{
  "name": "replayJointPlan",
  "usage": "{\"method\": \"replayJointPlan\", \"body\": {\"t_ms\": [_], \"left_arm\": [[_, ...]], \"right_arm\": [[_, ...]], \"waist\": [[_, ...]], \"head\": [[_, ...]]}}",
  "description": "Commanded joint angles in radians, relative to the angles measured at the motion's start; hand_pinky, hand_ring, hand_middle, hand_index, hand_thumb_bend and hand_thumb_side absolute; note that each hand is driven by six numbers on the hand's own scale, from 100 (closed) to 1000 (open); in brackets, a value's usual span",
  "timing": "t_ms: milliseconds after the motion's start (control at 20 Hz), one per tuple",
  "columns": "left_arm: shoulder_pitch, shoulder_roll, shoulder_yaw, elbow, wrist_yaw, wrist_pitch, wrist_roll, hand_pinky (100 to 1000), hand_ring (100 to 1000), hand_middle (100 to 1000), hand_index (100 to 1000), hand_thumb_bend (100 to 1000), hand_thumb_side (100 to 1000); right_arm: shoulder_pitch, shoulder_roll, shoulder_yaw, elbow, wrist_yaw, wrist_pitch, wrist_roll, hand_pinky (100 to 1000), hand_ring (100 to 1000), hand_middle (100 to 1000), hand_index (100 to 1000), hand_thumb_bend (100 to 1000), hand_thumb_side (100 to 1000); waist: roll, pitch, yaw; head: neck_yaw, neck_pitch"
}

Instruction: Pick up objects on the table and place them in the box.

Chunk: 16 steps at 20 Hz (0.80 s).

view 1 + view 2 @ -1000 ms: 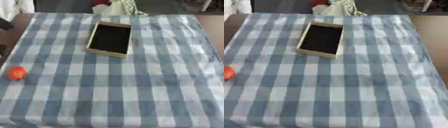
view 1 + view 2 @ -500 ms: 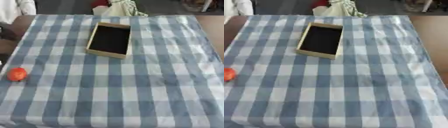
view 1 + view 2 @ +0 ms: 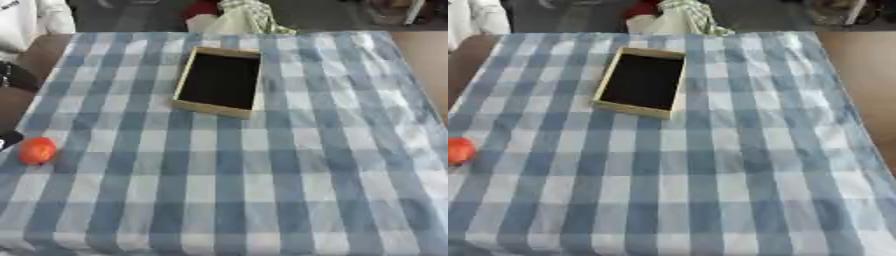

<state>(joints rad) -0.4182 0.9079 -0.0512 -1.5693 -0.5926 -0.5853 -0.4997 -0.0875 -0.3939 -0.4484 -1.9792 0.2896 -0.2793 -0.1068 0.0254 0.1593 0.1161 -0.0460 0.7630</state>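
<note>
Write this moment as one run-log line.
box: open, empty | orange round object: on cloth, left edge | robot left hand: fingertips in view at left edge

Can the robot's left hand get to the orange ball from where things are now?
Probably yes. The orange ball lies alone on the checked cloth near its left edge, nothing around it. The left hand's fingertips show at the left edge of the view.

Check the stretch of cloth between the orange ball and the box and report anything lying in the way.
Nothing visible does. The orange ball sits near the table's left edge, and the box lies open toward the far middle. Between them only the bare checked tablecloth shows. The left robot hand is partly in view at the left edge.
</note>
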Motion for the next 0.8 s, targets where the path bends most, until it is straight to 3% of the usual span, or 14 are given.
{"method": "replayJointPlan", "body": {"t_ms": [50, 200, 250, 600, 800], "left_arm": [[-0.026, 0.051, -0.013, 0.031, -0.030, 0.001, 0.031, 689, 844, 824, 876, 382, 407], [-0.034, 0.053, -0.035, 0.060, -0.055, -0.001, 0.059, 689, 844, 824, 877, 384, 408], [-0.032, 0.054, -0.041, 0.071, -0.057, -0.002, 0.063, 710, 865, 843, 881, 494, 496], [-0.014, 0.077, -0.102, 0.193, -0.238, -0.011, 0.147, 699, 861, 842, 880, 621, 596], [-0.018, 0.065, -0.106, 0.247, -0.305, -0.004, 0.221, 668, 838, 824, 863, 588, 551]], "right_arm": [[-0.005, -0.036, 0.000, -0.021, 0.002, 0.000, 0.005, 756, 754, 709, 766, 100, 625], [-0.006, -0.036, 0.000, -0.021, 0.001, 0.001, 0.006, 756, 754, 709, 766, 100, 625], [-0.006, -0.037, 0.000, -0.021, 0.001, 0.001, 0.006, 755, 754, 708, 765, 100, 626], [-0.009, -0.037, 0.001, -0.021, 0.000, 0.001, 0.009, 755, 754, 708, 765, 100, 625], [-0.008, -0.033, 0.001, -0.021, -0.001, 0.003, 0.010, 755, 754, 708, 765, 100, 625]], "waist": [[0.004, -0.017, -0.001], [0.007, -0.018, -0.001], [0.008, -0.018, -0.001], [0.015, -0.018, -0.005], [0.011, -0.016, -0.005]], "head": [[0.000, 0.007], [0.001, 0.007], [0.003, 0.007], [0.009, 0.007], [0.011, 0.007]]}}
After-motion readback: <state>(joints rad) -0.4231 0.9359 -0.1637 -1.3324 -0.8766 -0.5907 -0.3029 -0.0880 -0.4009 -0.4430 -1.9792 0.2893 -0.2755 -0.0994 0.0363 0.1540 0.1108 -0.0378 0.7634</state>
